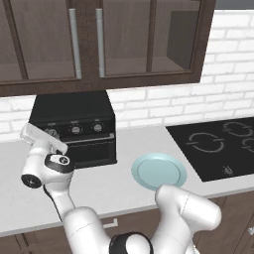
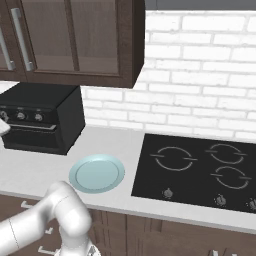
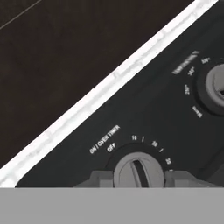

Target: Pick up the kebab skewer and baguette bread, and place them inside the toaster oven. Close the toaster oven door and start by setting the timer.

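My fingers (image 3: 138,177) sit one on each side of the timer knob (image 3: 139,171), the left-hand one of three on the toaster oven (image 1: 74,116); they look pinched onto it, with its pointer slot near upright by the OFF mark. The toaster oven door (image 1: 92,151) appears shut, and I can't see the kebab skewer or baguette bread, so I judge they are inside.

The risk is slipping: my tips hold only the knob's outer edge, so a twist could skid round it and leave the timer unset. Turning too far would overshoot the minute marks. If I drift sideways I could catch the temperature knob (image 3: 216,85) beside it.

The oven stands on a pale grey bench (image 1: 106,186) against a white brick wall, under dark glass-fronted cabinets. A light blue plate (image 1: 158,171) lies between the oven and the black cooktop (image 2: 200,170).
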